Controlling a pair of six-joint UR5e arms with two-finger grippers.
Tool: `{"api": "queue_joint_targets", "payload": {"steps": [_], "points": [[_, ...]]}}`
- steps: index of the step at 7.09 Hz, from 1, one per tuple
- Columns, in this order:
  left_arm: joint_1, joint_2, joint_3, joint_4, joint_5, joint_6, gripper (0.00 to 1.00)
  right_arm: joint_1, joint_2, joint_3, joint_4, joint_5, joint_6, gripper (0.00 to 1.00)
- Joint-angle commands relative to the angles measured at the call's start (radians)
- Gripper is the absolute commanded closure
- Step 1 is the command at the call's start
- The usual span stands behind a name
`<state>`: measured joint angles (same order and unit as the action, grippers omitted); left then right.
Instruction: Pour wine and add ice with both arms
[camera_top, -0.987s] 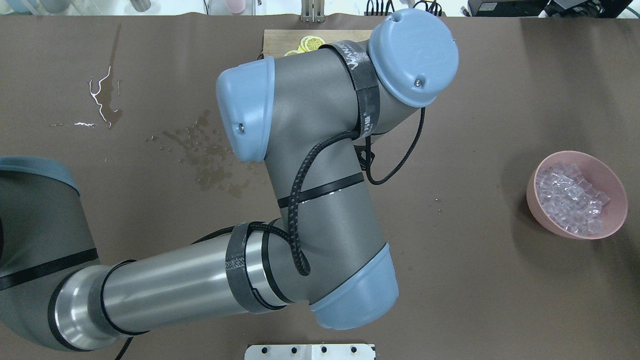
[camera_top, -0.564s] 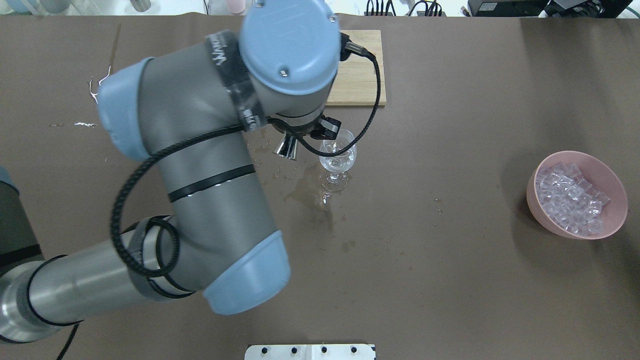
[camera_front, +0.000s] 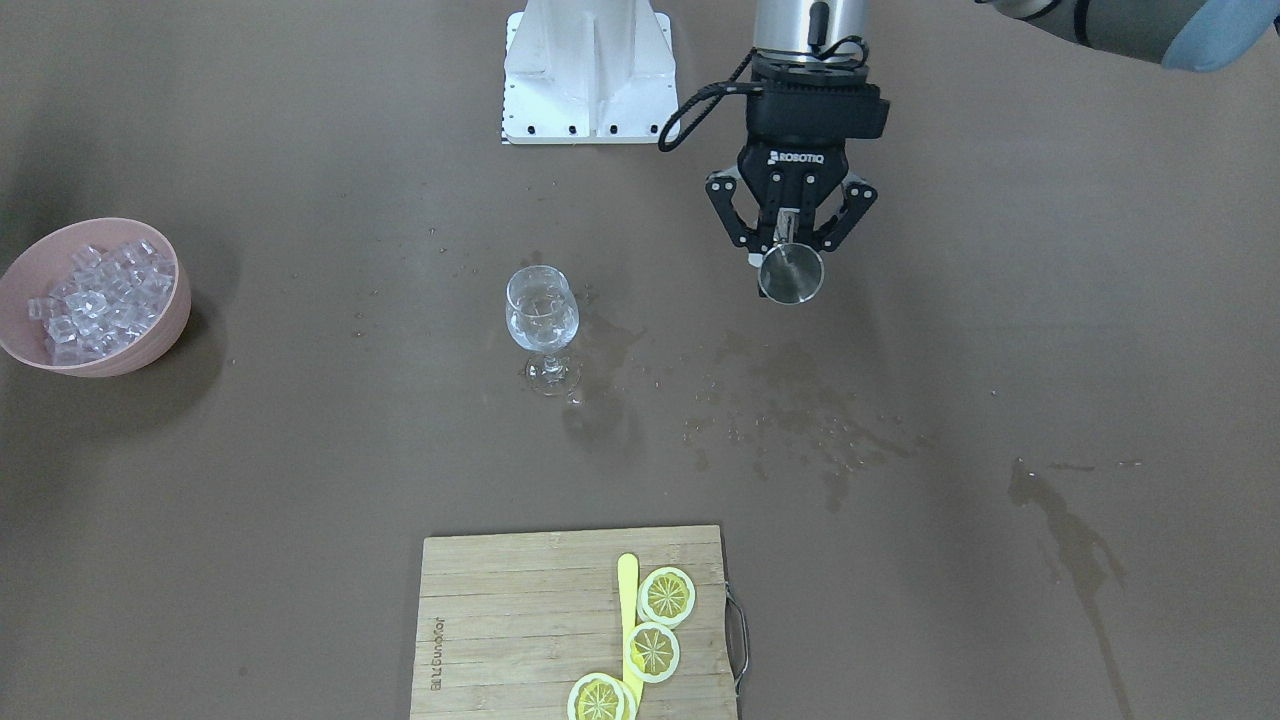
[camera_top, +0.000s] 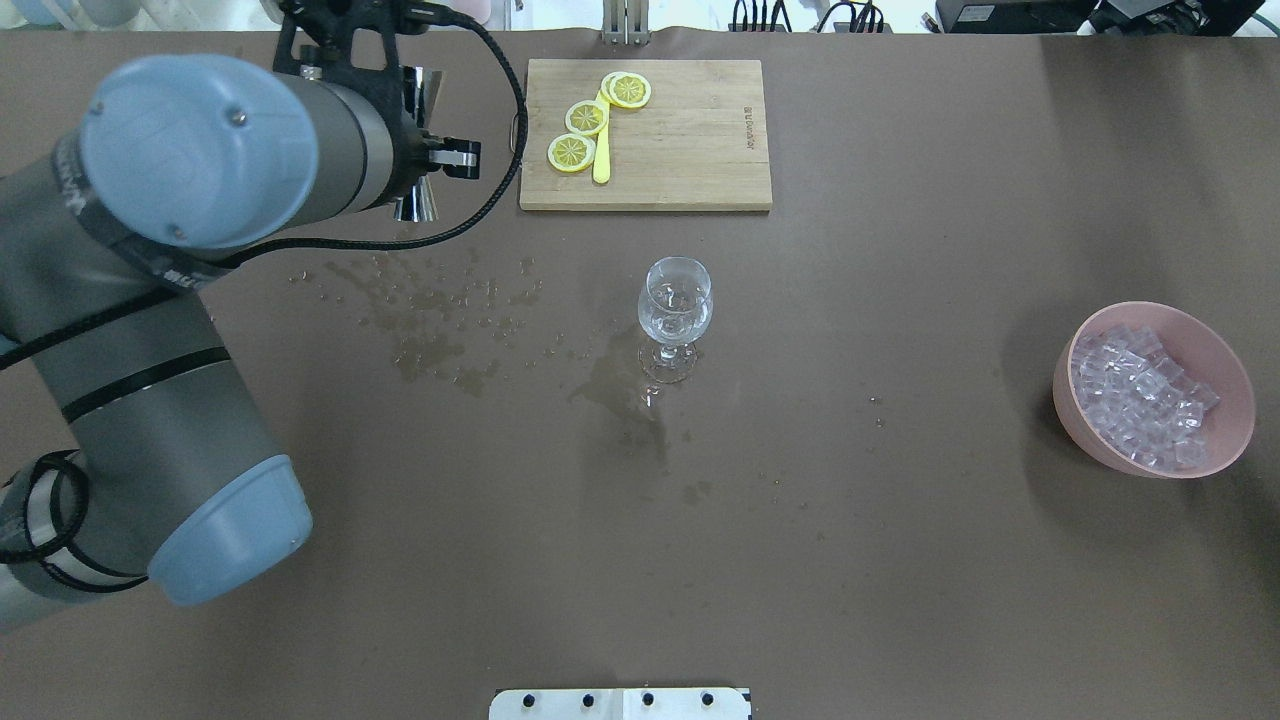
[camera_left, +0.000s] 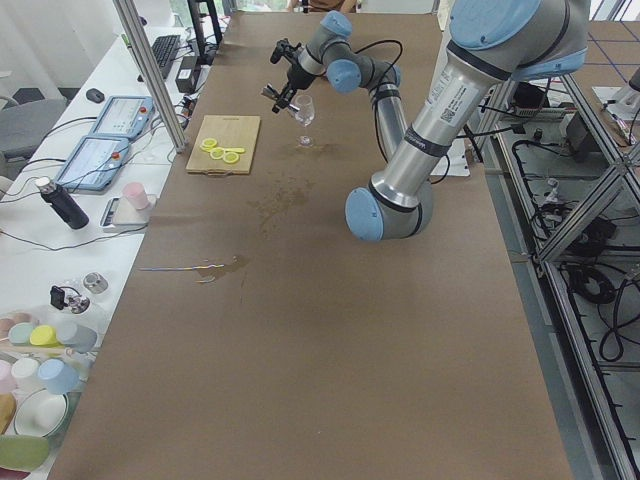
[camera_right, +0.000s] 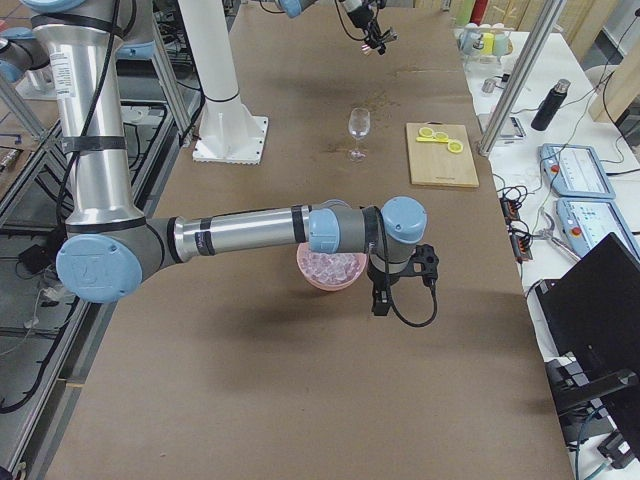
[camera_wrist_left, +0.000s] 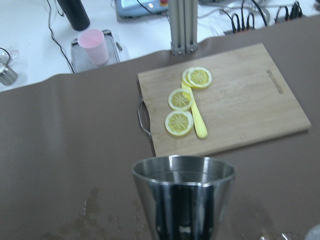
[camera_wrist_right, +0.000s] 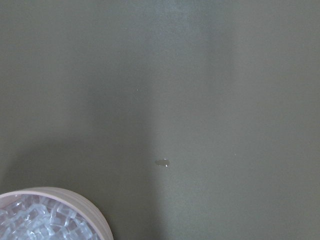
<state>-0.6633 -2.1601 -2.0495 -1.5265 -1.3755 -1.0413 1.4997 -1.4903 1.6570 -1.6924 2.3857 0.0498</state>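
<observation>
Locate the ice (camera_top: 1140, 400) heaped in the pink bowl (camera_top: 1085, 440), well to the robot's right of the glass (camera_top: 676, 300). Note the right gripper (camera_right: 380, 303) just beyond the bowl, on the side away from the glass, pointing down; treat its jaw state as impossible to tell. Note the left gripper (camera_front: 790, 250) on the glass's opposite side, clamped on a tipped metal cup (camera_front: 791, 273). Assign the ice pickup to the right arm, judged far nearer.

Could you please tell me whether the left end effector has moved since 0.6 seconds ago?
Yes. The left end effector has swung away from the wine glass toward the overhead view's left, ending left of the cutting board.
</observation>
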Motion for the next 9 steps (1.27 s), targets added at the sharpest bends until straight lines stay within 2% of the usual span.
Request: {"api": "queue_joint_targets", "payload": {"steps": [1,2,3,5,7,9], "points": [[-0.001,0.270,-0.003,-0.323,0.236,-0.159,1.00,0.001,0.002,0.006,0.000,-0.016,0.004,0.00],[0.005,0.352,0.024,-0.440,0.360,-0.183,1.00,-0.001,0.001,0.007,0.000,-0.016,0.010,0.00],[0.019,0.376,0.082,-0.495,0.450,-0.256,1.00,-0.001,-0.001,0.007,0.000,-0.016,0.010,0.00],[0.140,0.388,0.223,-0.500,0.669,-0.450,1.00,-0.001,0.002,0.007,0.000,-0.008,0.018,0.00],[0.215,0.410,0.348,-0.492,0.749,-0.589,1.00,-0.001,0.002,0.009,0.000,-0.006,0.016,0.00],[0.246,0.410,0.402,-0.491,0.820,-0.635,1.00,-0.001,0.004,0.009,0.000,-0.006,0.018,0.00]]}}
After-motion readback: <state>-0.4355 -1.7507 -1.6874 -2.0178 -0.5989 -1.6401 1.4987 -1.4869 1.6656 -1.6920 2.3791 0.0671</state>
